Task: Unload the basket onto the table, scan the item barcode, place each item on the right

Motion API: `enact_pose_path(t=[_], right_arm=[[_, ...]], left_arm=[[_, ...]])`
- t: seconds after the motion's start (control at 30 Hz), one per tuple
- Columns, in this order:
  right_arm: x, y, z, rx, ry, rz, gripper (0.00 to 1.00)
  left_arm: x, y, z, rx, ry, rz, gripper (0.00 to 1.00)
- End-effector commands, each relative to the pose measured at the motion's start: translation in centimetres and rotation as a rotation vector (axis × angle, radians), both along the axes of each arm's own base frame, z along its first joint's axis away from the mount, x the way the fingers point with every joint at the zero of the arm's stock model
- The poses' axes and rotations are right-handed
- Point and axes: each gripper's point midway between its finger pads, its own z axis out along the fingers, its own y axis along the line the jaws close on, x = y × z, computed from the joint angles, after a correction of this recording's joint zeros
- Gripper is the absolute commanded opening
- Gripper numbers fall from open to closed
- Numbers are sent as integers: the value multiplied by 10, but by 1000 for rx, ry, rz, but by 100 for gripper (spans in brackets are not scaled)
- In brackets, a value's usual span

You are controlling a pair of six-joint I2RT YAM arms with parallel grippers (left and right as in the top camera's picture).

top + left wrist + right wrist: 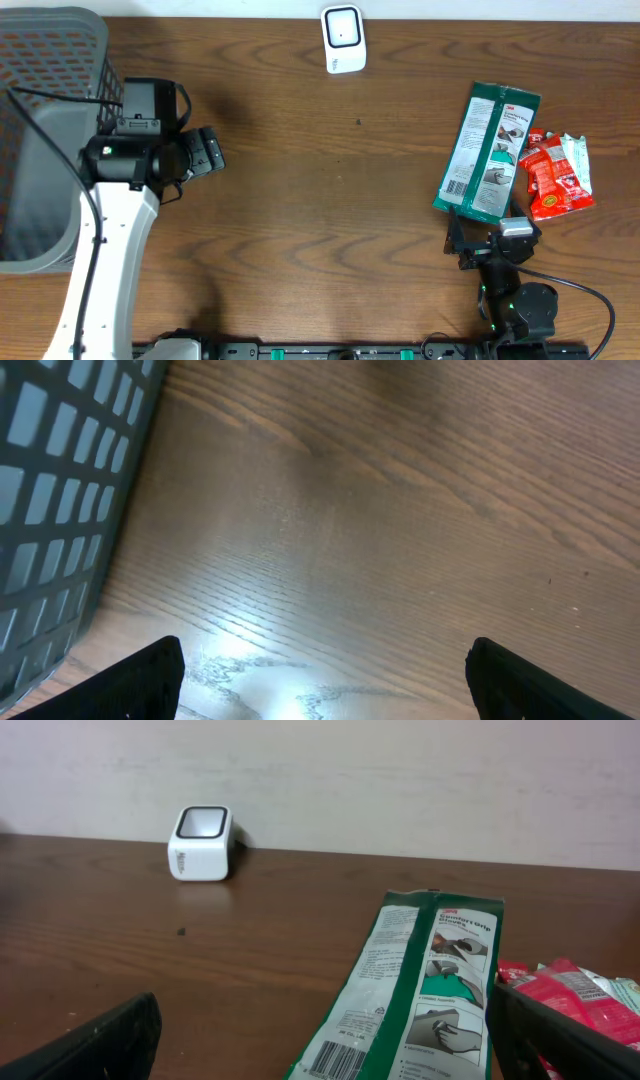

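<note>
Grey mesh basket (pixel 50 510) at left edge, wooden table (pixel 400 510) beside it — left gripper (pixel 335 682), jaws wide apart

The wooden table (pixel 330 200) carries a white scanner (pixel 343 39) at the far edge, a green package (pixel 487 150) at the right, a red packet (pixel 558 176) just beside it, and, it seems, a grey basket (pixel 45 130) at the left.

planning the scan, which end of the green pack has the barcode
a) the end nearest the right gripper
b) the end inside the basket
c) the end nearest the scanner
a, the barcode is printed at the end of the green pack closest to the right gripper, the end away from the scanner
</note>
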Motion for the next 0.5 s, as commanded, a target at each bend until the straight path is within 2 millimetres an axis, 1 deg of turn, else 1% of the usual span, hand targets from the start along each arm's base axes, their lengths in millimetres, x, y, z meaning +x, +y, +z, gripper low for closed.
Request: enact_pose_path(t=[0.0,0.1,0.2,0.3,0.4,0.47], right_arm=[[0,-2,0,-11,-3,-4,99],[0,-2,0,-11,-3,-5,99],[0,-2,0,-11,-3,-4,99],[0,-2,0,-11,-3,-4,99],[0,-2,0,-11,-3,-5,99],[0,-2,0,-11,-3,-5,99]], left_arm=[[-14,3,44,10,-148,-4,91],[-37,4,84,7,-297,-2,91],[-73,5,129,3,-482,-1,91],[-107,8,159,32,-625,-11,91],[-137,15,173,62,-728,10,91],[-158,18,175,68,-789,30,91]])
